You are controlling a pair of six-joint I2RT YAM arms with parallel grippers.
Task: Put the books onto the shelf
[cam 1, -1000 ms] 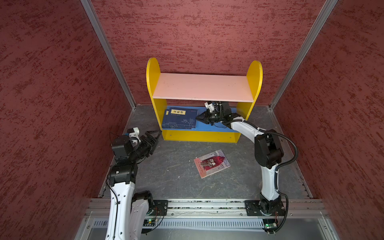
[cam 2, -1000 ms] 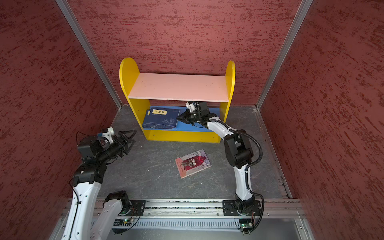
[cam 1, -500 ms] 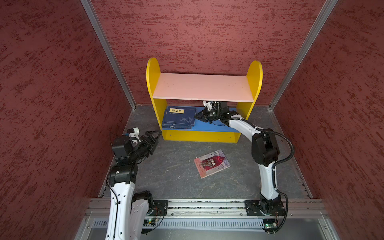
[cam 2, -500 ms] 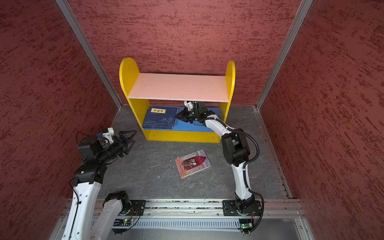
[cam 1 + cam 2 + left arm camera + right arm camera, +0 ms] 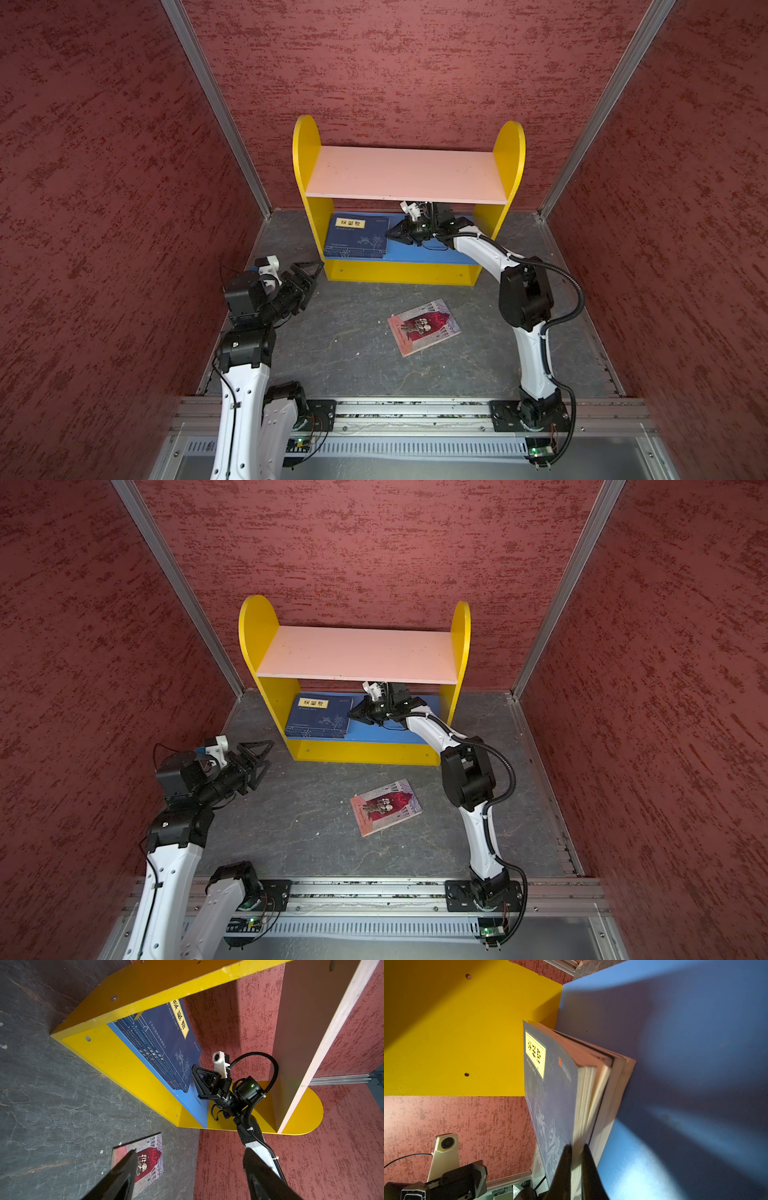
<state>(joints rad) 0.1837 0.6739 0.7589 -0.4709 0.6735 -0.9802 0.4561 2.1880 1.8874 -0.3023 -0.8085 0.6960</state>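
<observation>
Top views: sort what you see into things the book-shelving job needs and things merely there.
Job:
shelf
navy books, stacked on its blue lower board
pink book, lying flat in front of it
right tool, shut on the stack's edge
left tool, open and empty

Merely there:
red walls
grey floor
front rail

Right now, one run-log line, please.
right tool: shut, at navy books on shelf | left tool: open, empty | pink book: floor

A robot lab test booth: red textured wall panels framed by aluminium posts; a white arm at each end of a metal rail.
</observation>
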